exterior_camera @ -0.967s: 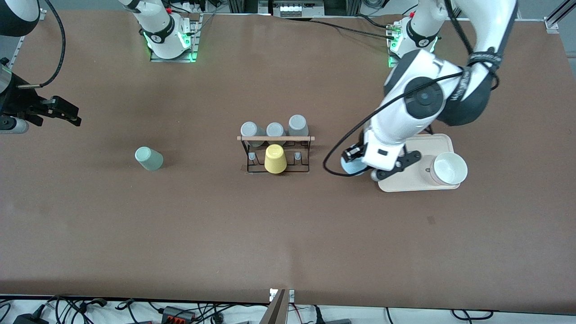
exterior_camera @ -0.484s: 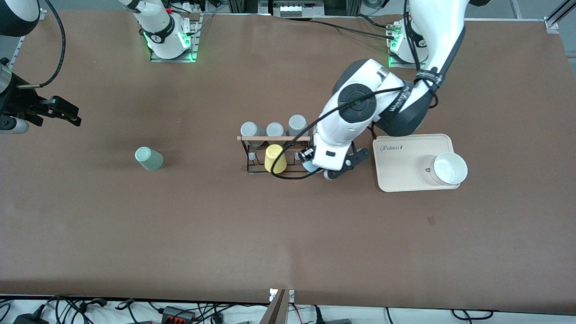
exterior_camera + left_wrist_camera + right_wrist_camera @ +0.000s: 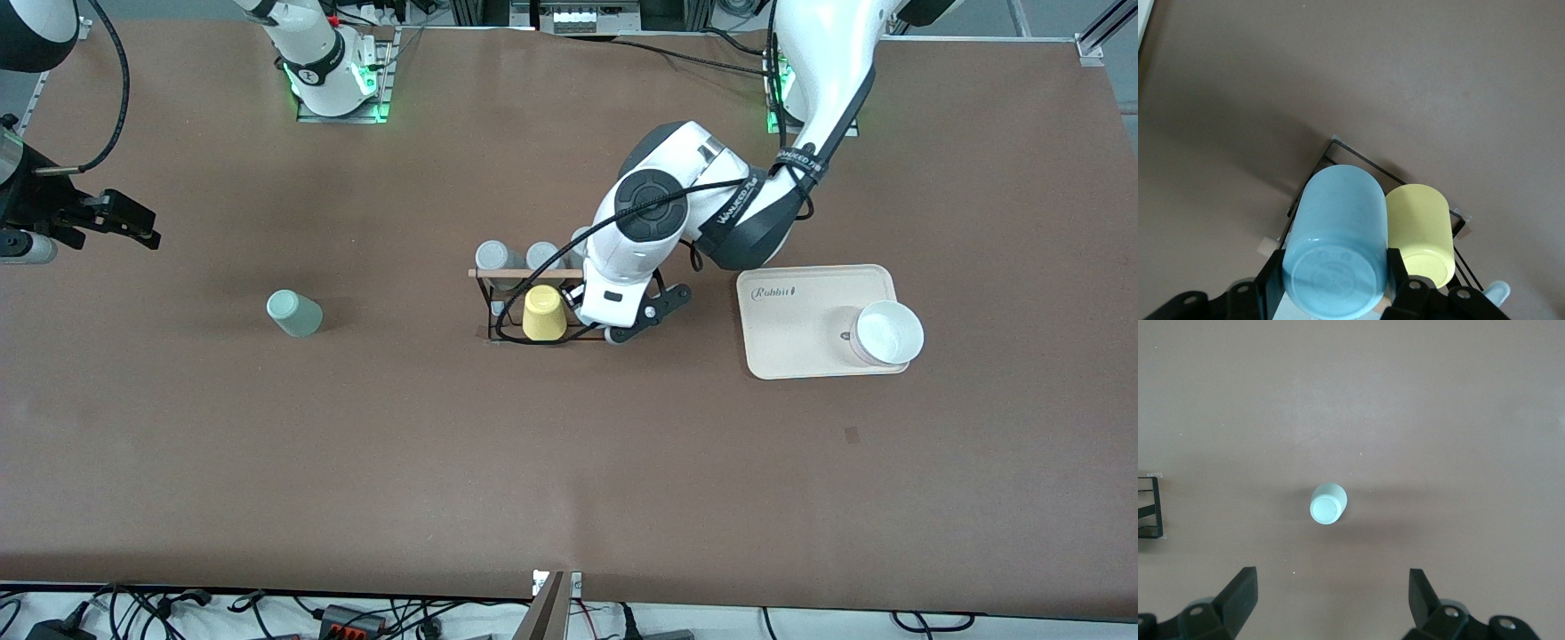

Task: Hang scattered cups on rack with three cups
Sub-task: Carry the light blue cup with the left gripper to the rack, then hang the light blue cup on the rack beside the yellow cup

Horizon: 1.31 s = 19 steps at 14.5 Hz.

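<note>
The left gripper [image 3: 1331, 283] is clamping the matte light blue tumbler [image 3: 1336, 243] over the black wire rack [image 3: 544, 307] beside the yellow cup [image 3: 543, 313], not yet hung, while the open-fingered right gripper [image 3: 1331, 600] is waiting above the untouched mint green tumbler [image 3: 294, 313].

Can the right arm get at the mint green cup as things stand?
Probably yes. The right pincer is open and empty, up over bare table, and the mint green cup stands alone with nothing beside it. The left pincer, holding the blue cup, is away at the rack.
</note>
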Motion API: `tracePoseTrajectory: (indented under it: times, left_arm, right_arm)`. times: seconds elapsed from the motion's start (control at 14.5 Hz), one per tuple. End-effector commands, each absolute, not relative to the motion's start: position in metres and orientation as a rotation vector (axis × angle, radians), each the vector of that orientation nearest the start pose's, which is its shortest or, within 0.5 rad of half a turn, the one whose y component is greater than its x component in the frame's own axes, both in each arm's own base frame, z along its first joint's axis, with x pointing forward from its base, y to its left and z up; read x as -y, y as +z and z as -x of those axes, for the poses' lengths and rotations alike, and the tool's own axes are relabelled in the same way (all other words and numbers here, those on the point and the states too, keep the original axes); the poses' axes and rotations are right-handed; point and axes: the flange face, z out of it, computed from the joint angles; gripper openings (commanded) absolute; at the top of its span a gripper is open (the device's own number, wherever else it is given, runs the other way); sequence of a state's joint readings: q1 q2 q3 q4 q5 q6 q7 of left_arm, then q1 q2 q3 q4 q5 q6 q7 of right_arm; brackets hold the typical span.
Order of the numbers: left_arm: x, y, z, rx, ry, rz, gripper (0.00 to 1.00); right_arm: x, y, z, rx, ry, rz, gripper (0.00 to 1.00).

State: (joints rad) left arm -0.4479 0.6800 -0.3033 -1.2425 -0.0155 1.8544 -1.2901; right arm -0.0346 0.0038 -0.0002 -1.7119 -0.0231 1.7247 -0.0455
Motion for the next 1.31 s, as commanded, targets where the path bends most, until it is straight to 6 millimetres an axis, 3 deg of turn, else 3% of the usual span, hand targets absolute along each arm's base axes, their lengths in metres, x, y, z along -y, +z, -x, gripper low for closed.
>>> tracePoseTrajectory:
  times: [0.0, 0.62, 0.9, 1.04, 1.17, 1.24]
  left_arm:
    - [0.471, 0.359, -0.572, 0.967, 0.311, 3.047, 0.5]
    - [0.469, 0.314, -0.577, 0.955, 0.302, 3.016, 0.5]
    - [0.471, 0.308, -0.579, 0.966, 0.286, 3.031, 0.55]
    - [0.471, 0.308, -0.579, 0.969, 0.288, 3.031, 0.64]
    - [0.47, 0.311, -0.58, 0.969, 0.281, 3.034, 0.84]
    - [0.469, 0.315, -0.581, 0.971, 0.276, 3.037, 0.89]
  right_arm:
    - [0.022, 0.573, -0.561, 0.025, -0.012, 3.178, 1.0]
    - [0.024, 0.572, -0.561, 0.02, -0.007, 3.178, 1.0]
    - [0.024, 0.572, -0.561, 0.02, -0.007, 3.177, 1.0]
    - [0.024, 0.572, -0.561, 0.02, -0.007, 3.177, 1.0]
    - [0.024, 0.571, -0.561, 0.02, -0.005, 3.177, 1.0]
    - [0.024, 0.571, -0.561, 0.02, -0.005, 3.178, 1.0]
